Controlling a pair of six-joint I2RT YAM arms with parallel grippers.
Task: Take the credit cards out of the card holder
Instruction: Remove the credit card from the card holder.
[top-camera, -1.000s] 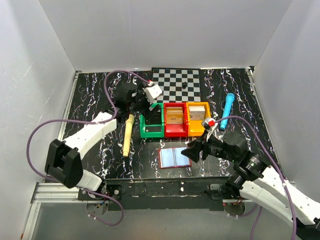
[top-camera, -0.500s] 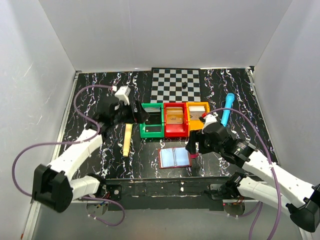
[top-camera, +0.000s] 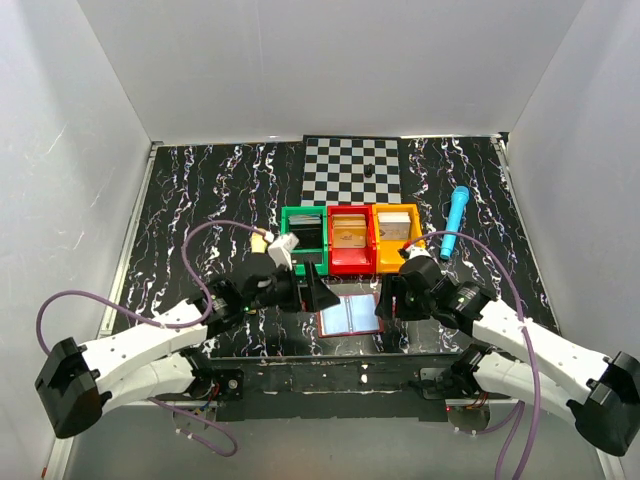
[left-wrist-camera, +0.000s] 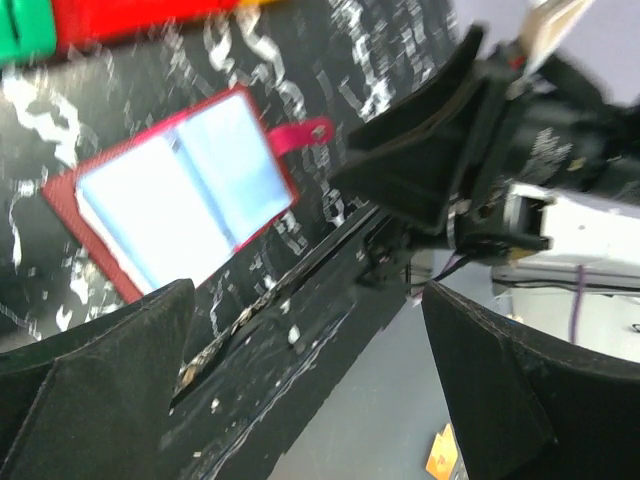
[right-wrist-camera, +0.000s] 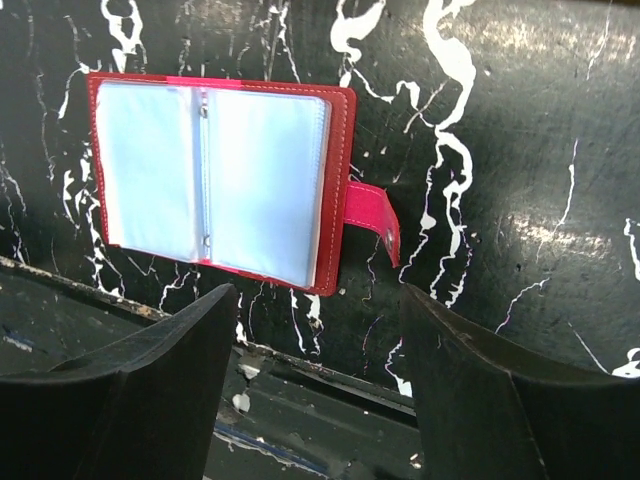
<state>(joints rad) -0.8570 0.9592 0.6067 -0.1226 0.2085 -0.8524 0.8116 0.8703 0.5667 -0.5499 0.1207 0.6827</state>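
The card holder (top-camera: 350, 313) lies open and flat near the table's front edge, red-bordered with pale blue-grey sleeves (right-wrist-camera: 215, 180) and its red strap (right-wrist-camera: 375, 215) out to the right. I cannot tell whether any credit cards sit in the sleeves. Flat card-like pieces lie in the red bin (top-camera: 350, 238) and the orange bin (top-camera: 395, 235). My left gripper (top-camera: 322, 293) hovers open at the holder's left edge, nothing between its fingers (left-wrist-camera: 100, 380). At the holder's right edge my right gripper (top-camera: 383, 300) stands open above the table front, its fingers (right-wrist-camera: 130, 400) empty.
A green bin (top-camera: 303, 240) stands left of the red one, just behind the left gripper. A checkerboard (top-camera: 352, 168) lies at the back and a blue toy microphone to the right. The table's front edge (right-wrist-camera: 330, 365) runs right under both grippers.
The left arm swung from over the green bin forward to the holder's left edge, its jaws opening wide. The right gripper moved down to the holder's right edge.
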